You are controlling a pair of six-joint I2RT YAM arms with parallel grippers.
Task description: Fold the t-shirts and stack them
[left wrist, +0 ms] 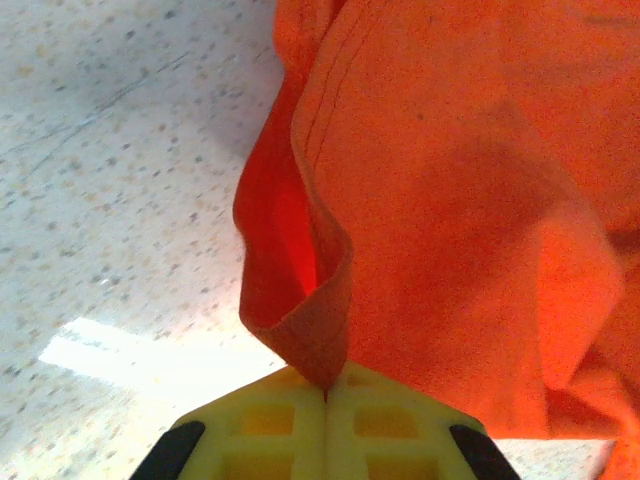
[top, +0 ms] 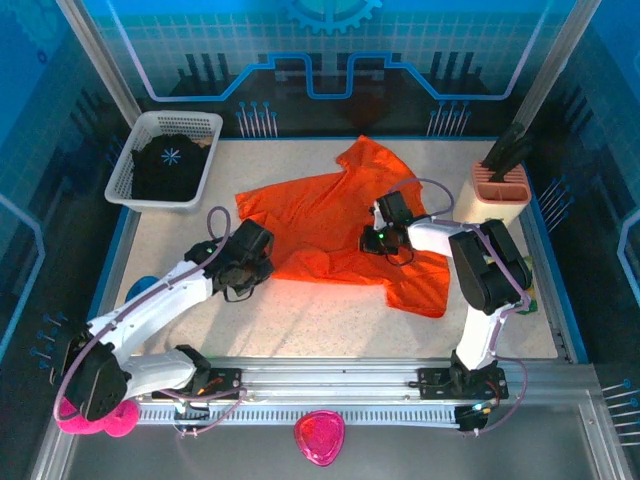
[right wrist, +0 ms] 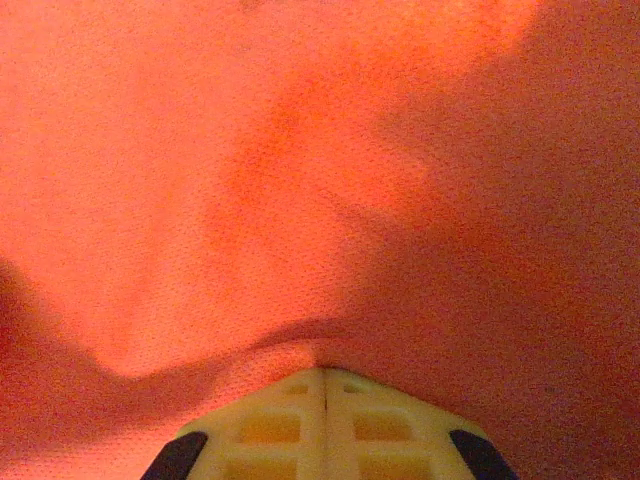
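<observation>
My left claw (left wrist: pixel 325 388) clenched on the hem of the orange t-shirt (top: pixel 320 225), my right claw (right wrist: pixel 322 368) pinching its middle, shirt spread on the table (top: pixel 300 320), black t-shirt (top: pixel 168 165) in the white basket (top: pixel 180 118), far left

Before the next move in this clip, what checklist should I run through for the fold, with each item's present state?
1. Left tool shut on the orange t-shirt hem: ok.
2. Right tool shut on the same shirt's cloth: ok.
3. Shirt lying flat on the table: not ok, it is rumpled.
4. Black t-shirt out of the white basket: not ok, it lies inside.
5. Each grip holds a single layer: cannot tell.
</observation>
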